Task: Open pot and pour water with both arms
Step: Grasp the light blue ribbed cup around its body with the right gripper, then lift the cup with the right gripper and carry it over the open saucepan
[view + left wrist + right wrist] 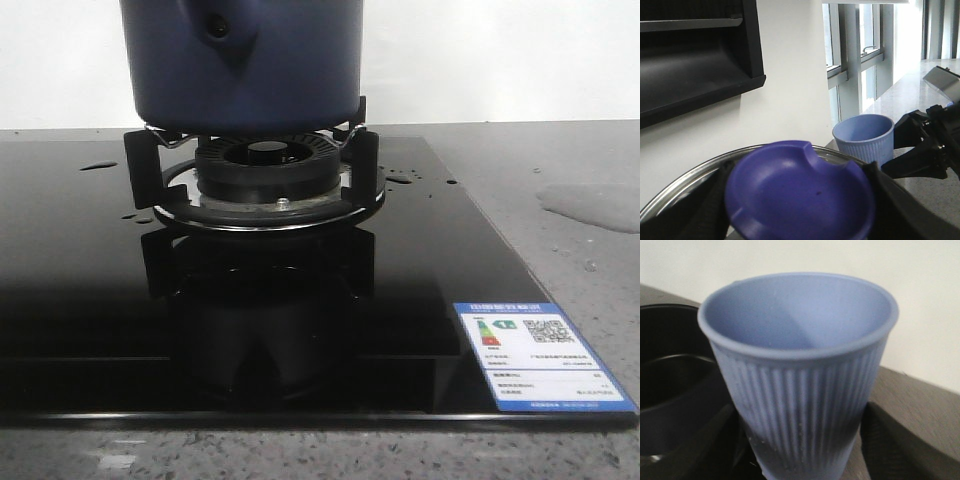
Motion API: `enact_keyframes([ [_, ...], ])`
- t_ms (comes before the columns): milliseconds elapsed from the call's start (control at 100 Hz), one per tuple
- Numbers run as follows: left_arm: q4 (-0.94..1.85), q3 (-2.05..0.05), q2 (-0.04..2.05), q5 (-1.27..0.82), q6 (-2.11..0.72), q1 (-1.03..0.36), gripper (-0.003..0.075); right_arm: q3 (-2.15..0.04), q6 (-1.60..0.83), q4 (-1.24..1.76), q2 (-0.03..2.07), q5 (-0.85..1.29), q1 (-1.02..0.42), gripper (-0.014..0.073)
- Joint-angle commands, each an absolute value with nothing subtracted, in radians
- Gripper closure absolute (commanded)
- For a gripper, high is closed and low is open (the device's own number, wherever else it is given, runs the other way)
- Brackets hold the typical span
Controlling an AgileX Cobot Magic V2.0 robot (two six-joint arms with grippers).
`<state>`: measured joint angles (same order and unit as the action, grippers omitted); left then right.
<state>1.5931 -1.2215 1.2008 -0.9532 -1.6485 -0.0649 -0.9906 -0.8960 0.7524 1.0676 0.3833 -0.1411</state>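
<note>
Cup (pixel 799 375) held upright in right gripper (pixel 800 450), open pot (pixel 670 390) just beside and lower. Left gripper (pixel 800 210) grips lid (pixel 799 192) by knob, off pot. Right arm nearer for pouring.

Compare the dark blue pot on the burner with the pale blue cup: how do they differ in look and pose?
Colour: the pot is dark navy; the cup is pale blue.
Surface: the pot's wall is smooth and matte; the cup's wall is ribbed with vertical ridges.
Pose: the pot rests on the burner grate; the cup sits between the right hand's fingers.
Both are round, blue vessels.
</note>
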Motion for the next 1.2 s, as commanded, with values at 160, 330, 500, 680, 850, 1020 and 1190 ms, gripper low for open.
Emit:
enact_keyframes([
  [160,1.685,-1.254,1.178,-0.961,-1.634,-0.062,0.0440,-1.195,-1.114,0.768,1.169,0.372,-0.281,0.0368],
  [330,1.685,-1.254,1.178,-0.961,-1.630,-0.062,0.0440,-1.299,-1.138,0.677,1.253,0.370,-0.334,0.0368],
  [500,1.685,-1.254,1.178,-0.961,-1.624,-0.062,0.0440,-1.382,-1.138,0.533,1.332,0.372,-0.370,0.0368],
  [680,1.685,-1.254,1.178,-0.953,-1.624,-0.062,0.0440,-1.411,-1.138,0.339,1.385,0.365,-0.405,0.0368],
  [850,1.685,-1.254,1.178,-0.927,-1.624,-0.062,0.0440,-1.411,-1.138,0.230,1.400,0.348,-0.411,0.0368],
  [1020,1.685,-1.254,1.178,-0.907,-1.624,-0.062,0.0440,-1.411,-1.138,0.139,1.402,0.290,-0.411,0.0368],
  [1190,1.685,-1.254,1.178,-0.905,-1.624,-0.062,0.0440,-1.411,-1.138,0.047,1.408,0.240,-0.411,0.0368],
])
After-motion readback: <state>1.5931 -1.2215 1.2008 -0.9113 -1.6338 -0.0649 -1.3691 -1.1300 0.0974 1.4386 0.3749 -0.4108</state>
